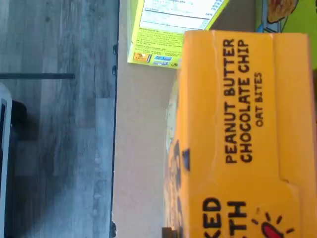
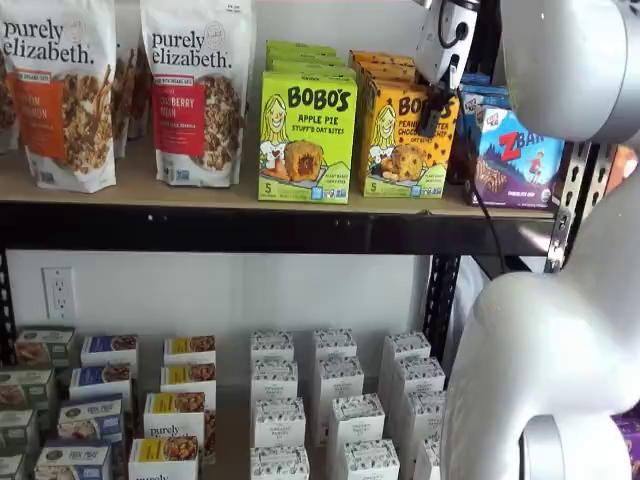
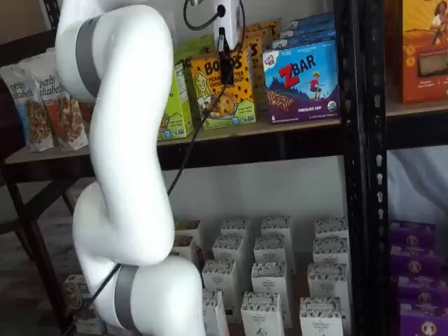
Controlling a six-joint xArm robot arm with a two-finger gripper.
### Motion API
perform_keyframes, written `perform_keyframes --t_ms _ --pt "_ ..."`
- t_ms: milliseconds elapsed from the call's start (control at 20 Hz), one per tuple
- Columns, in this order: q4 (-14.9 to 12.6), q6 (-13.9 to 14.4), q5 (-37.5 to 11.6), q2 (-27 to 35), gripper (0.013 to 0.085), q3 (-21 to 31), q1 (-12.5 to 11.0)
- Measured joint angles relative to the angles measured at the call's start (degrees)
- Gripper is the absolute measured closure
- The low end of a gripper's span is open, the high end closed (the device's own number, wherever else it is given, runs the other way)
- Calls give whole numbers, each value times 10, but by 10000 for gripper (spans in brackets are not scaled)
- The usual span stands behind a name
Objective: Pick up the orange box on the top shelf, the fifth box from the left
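orange box point(image 1: 237, 144) tilts forward, clamped in pincer point(image 3: 224, 61).

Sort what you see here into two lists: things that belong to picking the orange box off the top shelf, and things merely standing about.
Belongs to the job: orange box; top shelf; gripper.

Merely standing about: lime-green Apple Pie box; ZBar box; granola bags; small white boxes.

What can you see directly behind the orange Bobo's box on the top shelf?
Behind the orange box, the tops of more orange cartons show in a row going back. Their fronts and how many there are stay hidden by the front box.
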Motion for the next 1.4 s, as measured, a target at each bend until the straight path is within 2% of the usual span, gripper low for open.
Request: perform_keyframes --t_ms 50,200,300,350,400,450,600,650,1400 --pt "1 0 0 0 490 0 0" --pt "5 -1 -2 -1 570 1 -1" --pt "6 -1 -3 -1 570 1 -2" --pt "6 -1 -2 -1 610 1 -2" --pt "6 -1 -2 -1 610 1 -2" --pt "6 -2 -2 -1 650 1 -3" --pt "7 -3 1 -1 690 -1 -4" --pt "6 -3 3 -1 730 -2 -4" --pt "3 -2 23 -30 730 12 -6"
